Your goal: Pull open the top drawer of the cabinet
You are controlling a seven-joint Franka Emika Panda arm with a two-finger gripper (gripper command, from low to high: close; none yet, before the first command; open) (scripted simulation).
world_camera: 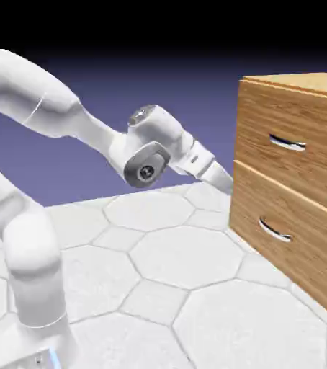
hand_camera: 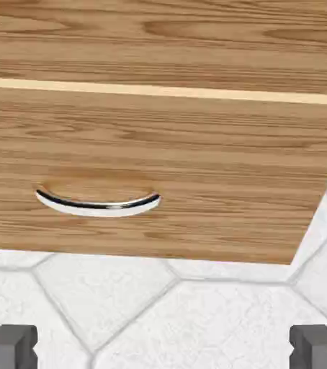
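Exterior view, far left: smooth white arm (world_camera: pixel 44 108), rounded glossy segments, rising from lower left and bending toward the right. Grey disc-shaped joint cap (world_camera: pixel 146 171) at the wrist, matte metal look. Past it, hand tapering to the gripper (world_camera: pixel 222 178), tip just short of the cabinet's front, near the seam between the two drawers; contact not evident.

Floor (world_camera: pixel 159 288): pale, slightly mottled hexagonal tiles with thin grey joints.

Right side: cabinet (world_camera: pixel 296 86), boxy, light-brown wood grain with horizontal streaks, lighter top edge. Top drawer (world_camera: pixel 317 130) in the upper half of the front, flush with the carcass, shut. Small curved silver bar handle (world_camera: pixel 287 143) on it, polished, bowed. Lower drawer (world_camera: pixel 296 252) beneath, same grain, own silver handle (world_camera: pixel 275 230), also flush.

Hand view, left to right: dark grey squared fingertip (hand_camera: pixel 9 347) at bottom left corner; wide gap of white tile; matching fingertip at bottom right. Claw spread fully apart, nothing between the tips. Above: wood panel filling the upper picture, thin pale seam (hand_camera: pixel 159 91) across it, one shiny curved handle below the seam, left of centre.
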